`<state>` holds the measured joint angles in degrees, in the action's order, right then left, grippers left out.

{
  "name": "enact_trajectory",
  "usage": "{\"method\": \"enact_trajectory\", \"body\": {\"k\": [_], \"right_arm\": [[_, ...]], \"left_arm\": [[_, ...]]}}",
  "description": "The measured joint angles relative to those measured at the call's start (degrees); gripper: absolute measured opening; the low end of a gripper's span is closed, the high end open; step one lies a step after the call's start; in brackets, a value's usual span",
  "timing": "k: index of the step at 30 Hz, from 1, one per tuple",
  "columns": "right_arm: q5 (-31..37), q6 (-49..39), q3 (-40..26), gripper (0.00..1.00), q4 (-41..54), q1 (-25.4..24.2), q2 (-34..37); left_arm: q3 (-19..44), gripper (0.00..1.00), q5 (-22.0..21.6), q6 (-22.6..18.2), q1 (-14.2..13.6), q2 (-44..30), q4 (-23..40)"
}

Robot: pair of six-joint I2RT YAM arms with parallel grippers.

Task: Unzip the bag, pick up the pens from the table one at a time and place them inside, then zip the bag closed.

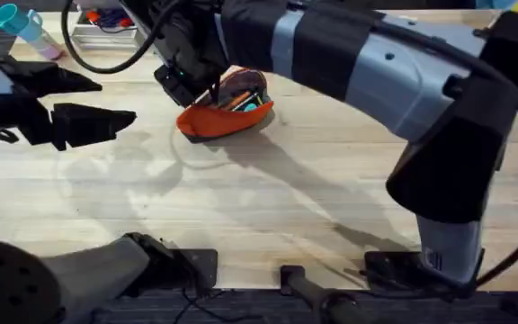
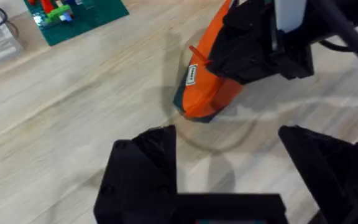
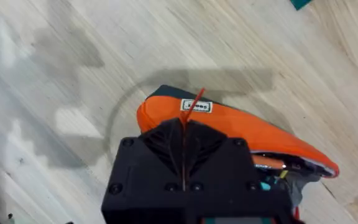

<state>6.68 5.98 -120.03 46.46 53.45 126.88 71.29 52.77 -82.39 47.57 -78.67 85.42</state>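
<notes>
Bag (image 1: pixel 225 115) lies on the bench (image 1: pixel 268 207), far side, still gaping. Right pincer (image 3: pixel 184 140) sits over the bag's near end, fingers pressed together on the thin orange zip pull (image 3: pixel 194 102). Left pincer (image 2: pixel 229 168) hangs wide, holding nothing, beside the bag. To close well, I judge I should draw the pull straight along the teeth and pin the bag's other end with the left. Inside: an orange pen (image 1: pixel 238 101), something teal (image 1: pixel 252 107).

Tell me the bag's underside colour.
Dark grey beneath the orange bag, clearest in the left wrist view.
</notes>
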Motion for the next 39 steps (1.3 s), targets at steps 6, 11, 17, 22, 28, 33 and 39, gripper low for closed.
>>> {"method": "enact_trajectory", "body": {"k": [6, 11, 17, 22, 28, 33, 39], "right_arm": [[0.00, -0.02, 0.00, 0.029, 0.00, 0.00, 0.01], [0.00, -0.02, 0.00, 0.031, 0.00, 0.00, 0.01], [0.00, -0.02, 0.00, 0.029, 0.02, 0.00, 0.01], [0.00, -0.02, -0.02, 0.030, 0.07, 0.00, 0.01], [0.00, -0.02, -0.02, 0.030, 0.07, 0.00, 0.01], [0.00, -0.02, -0.02, 0.030, 0.07, 0.00, 0.01], [0.00, -0.02, -0.02, 0.030, 0.07, 0.00, 0.01]], "left_arm": [[0.00, 0.993, 0.49, -1.69, 0.00, -0.02, -1.20], [-0.69, 0.993, 3.25, -6.72, 0.00, -0.02, -1.24], [-5.50, 0.992, 5.92, -13.39, 0.00, -1.70, -1.24], [-9.12, 0.993, 8.45, -20.03, 0.00, -7.20, -1.40], [-9.66, 0.993, 10.92, -29.23, 0.00, -15.67, 1.32], [-9.70, 0.993, 11.71, -33.98, -0.13, -21.39, -0.20], [-9.70, 0.993, 12.04, -35.60, -1.77, -24.97, -3.43]]}}
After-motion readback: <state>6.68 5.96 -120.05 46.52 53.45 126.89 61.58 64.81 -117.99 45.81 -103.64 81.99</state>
